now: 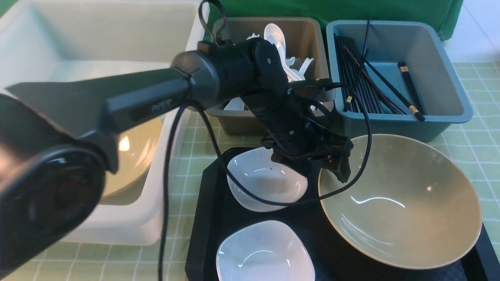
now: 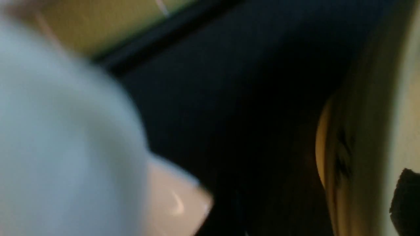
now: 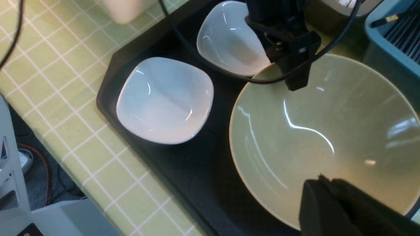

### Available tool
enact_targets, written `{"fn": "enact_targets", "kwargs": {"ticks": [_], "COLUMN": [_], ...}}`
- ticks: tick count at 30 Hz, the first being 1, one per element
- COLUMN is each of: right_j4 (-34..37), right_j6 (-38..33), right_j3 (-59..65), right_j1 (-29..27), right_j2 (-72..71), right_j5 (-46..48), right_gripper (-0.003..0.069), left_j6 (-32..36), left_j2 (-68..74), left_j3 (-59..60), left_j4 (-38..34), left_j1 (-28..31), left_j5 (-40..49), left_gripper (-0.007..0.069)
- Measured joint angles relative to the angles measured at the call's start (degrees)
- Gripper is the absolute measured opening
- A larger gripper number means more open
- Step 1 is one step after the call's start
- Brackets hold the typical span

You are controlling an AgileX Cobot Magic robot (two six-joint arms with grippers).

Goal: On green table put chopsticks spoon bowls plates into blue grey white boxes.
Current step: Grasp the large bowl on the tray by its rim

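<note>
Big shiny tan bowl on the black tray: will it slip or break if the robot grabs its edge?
The wide glossy tan bowl shows bright glare streaks, so its glaze is probably slippery to pinch. It looks like rigid ceramic, so likely breakable if dropped. Lifted by one edge, its wide shallow shape would probably tilt.

We see what looks like glazed ceramic, highly glossy, on the tan bowl (image 1: pixel 402 203) and the white dishes (image 1: pixel 265 253), each carrying bright curved streaks of reflected light, and the white spoons (image 1: pixel 273 33) shine much the same. The black tray (image 1: pixel 199 242) looks matt and dull, while the green table (image 1: pixel 480 128) shows a smooth, flat, low-sheen surface. The blue box (image 1: pixel 429 58), grey box (image 1: pixel 304 39) and white tub (image 1: pixel 129 230) look like smooth moulded plastic with a soft sheen, the chopsticks (image 1: pixel 357 82) are dull black with shiny gold bands, and the left arm (image 1: pixel 148 101) wears a matt black casing.
</note>
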Motion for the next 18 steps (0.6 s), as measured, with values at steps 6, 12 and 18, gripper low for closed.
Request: {"fn": "enact_targets", "kwargs": {"ticks": [6, 12, 18], "right_j4": [-2.2, -4.0, -4.1], "right_j6": [0.0, 1.0, 1.2], "right_j3": [0.3, 0.3, 0.3], "right_j1": [0.0, 0.0, 0.0], "right_j2": [-0.1, -0.1, -0.1], "right_j5": [0.0, 0.0, -0.1], "right_gripper": [0.0024, 0.0024, 0.0025], "left_j6": [3.0, 4.8, 6.2], "left_j2": [1.3, 1.3, 0.2], "left_j3": [-2.9, -3.2, -7.1], "left_j4": [-2.3, -2.6, -2.1], "left_j1": [0.1, 0.1, 0.1], "left_j5": [0.6, 3.5, 9.0], "left_gripper": [0.0169, 0.0016, 0.0015]}}
